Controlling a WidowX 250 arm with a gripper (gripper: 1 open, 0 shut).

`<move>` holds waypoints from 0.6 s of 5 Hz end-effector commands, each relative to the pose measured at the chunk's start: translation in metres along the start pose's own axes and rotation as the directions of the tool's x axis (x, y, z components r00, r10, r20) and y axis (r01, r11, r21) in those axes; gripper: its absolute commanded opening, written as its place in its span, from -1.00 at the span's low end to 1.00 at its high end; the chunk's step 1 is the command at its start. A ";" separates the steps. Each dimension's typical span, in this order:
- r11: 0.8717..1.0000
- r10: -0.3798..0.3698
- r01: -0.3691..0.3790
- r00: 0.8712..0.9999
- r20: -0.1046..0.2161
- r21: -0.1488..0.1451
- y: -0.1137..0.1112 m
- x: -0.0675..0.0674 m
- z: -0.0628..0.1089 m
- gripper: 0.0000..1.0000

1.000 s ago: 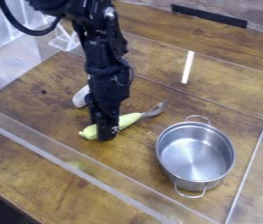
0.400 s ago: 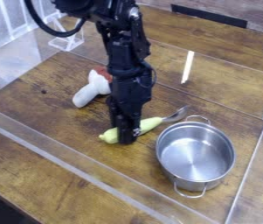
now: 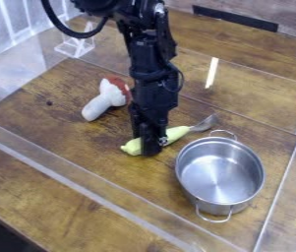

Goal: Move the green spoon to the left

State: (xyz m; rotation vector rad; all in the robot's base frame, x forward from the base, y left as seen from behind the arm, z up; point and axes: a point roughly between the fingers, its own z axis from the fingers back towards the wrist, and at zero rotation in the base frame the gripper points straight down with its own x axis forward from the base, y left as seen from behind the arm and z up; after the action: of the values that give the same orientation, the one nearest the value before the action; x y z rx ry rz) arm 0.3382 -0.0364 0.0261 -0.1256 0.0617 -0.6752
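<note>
The green spoon (image 3: 171, 135) lies low over the wooden table just left of the steel pot. It is a yellow-green pod shape whose grey metal end (image 3: 203, 122) points right and away. My gripper (image 3: 148, 146) points straight down onto the spoon's middle. Its black fingers stand on either side of the pod and look shut on it. The pod's left tip (image 3: 133, 148) pokes out past the fingers. Whether the spoon rests on the wood or hangs just above it I cannot tell.
A round steel pot (image 3: 220, 169) with two handles stands at the right front, close to the spoon. A white mushroom toy with a red cap (image 3: 107, 96) lies behind and left of the arm. A white stick (image 3: 212, 74) lies at the back. Clear acrylic walls (image 3: 58, 167) fence the table.
My gripper and the green spoon have shifted together to the right, toward the pot. The mushroom toy, hidden behind the arm before, now shows fully.
</note>
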 end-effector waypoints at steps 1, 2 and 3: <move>0.999 0.025 -0.026 0.998 0.049 0.024 -0.004 -0.004 0.021 -1.00; 0.999 0.048 -0.049 0.998 0.049 0.013 -0.008 -0.010 0.021 -1.00; 0.999 0.034 -0.034 0.998 0.044 0.006 -0.008 -0.008 0.023 -1.00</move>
State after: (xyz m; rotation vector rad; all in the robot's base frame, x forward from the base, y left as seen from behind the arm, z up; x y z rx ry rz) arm 0.3195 -0.0379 0.0270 -0.1500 0.0925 -0.6439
